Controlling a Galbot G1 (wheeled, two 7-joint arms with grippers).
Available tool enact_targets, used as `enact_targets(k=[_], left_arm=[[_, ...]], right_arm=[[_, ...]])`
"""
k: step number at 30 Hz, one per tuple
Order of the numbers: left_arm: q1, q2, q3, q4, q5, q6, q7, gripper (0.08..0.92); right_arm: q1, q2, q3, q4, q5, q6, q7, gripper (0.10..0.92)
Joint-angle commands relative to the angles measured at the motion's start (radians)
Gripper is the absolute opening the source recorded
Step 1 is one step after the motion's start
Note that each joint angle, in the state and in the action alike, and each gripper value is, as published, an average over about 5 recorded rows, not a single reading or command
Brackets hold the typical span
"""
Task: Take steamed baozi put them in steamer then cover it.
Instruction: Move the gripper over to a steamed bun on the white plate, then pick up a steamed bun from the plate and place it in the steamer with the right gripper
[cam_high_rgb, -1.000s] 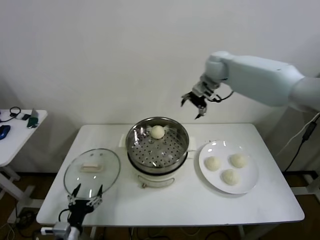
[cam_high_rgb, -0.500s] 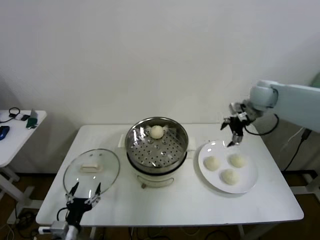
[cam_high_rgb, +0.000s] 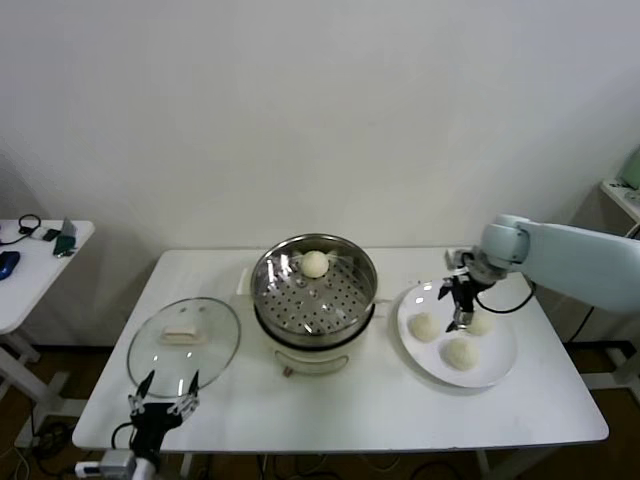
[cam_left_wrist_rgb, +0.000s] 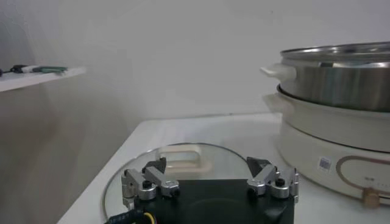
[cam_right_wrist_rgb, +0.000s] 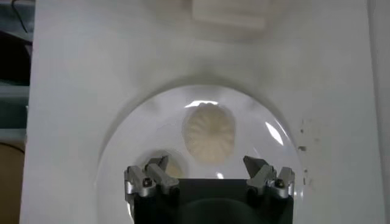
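The steamer (cam_high_rgb: 315, 300) stands mid-table with one baozi (cam_high_rgb: 315, 263) on its perforated tray. Three baozi (cam_high_rgb: 425, 326) (cam_high_rgb: 479, 323) (cam_high_rgb: 459, 353) lie on a white plate (cam_high_rgb: 495, 368) to its right. My right gripper (cam_high_rgb: 459, 316) is open and empty, low over the plate between the two far buns. In the right wrist view one pleated baozi (cam_right_wrist_rgb: 209, 134) lies ahead of the open gripper (cam_right_wrist_rgb: 209, 173), another (cam_right_wrist_rgb: 166, 168) is half hidden by it. The glass cover (cam_high_rgb: 185, 335) lies left of the steamer. My left gripper (cam_high_rgb: 170, 386) waits open at the table's front edge.
The left wrist view shows the cover (cam_left_wrist_rgb: 183, 167) just ahead of the open left gripper (cam_left_wrist_rgb: 207, 173) and the steamer's steel wall (cam_left_wrist_rgb: 335, 79) beyond. A small side table (cam_high_rgb: 35, 255) with loose items stands far left.
My right gripper has swung from above the steamer's right side out to the right and down over the plate of baozi, still open. The left arm has hardly moved.
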Motion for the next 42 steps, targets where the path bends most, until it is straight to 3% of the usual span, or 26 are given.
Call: enact_targets(k=[1, 12, 21, 34, 42], left_arm=[[0.002, -0.002, 0.0, 0.001, 0.001, -0.003, -0.001, 0.823], [0.004, 0.003, 0.002, 0.006, -0.002, -0.005, 0.0, 0.823], [-0.001, 0.006, 0.003, 0.006, -0.003, -0.002, 0.0, 0.823], [-0.003, 0.003, 0.005, 0.007, -0.001, 0.003, -0.002, 0.823], [-0.008, 0.0, 0.005, 0.006, 0.001, 0.008, -0.005, 0.823]], right_arm=[[-0.116, 0.084, 0.066, -0.11, -0.045, -0.024, 0.01, 0.823], [-0.149, 0.159, 0.078, -0.198, -0.083, -0.021, 0.013, 0.823], [-0.145, 0.157, 0.076, -0.181, -0.083, -0.022, 0.004, 0.811], [-0.138, 0.153, 0.078, -0.177, -0.092, -0.021, -0.005, 0.647], [0.009, 0.125, 0.04, -0.103, -0.066, -0.001, -0.045, 0.636]])
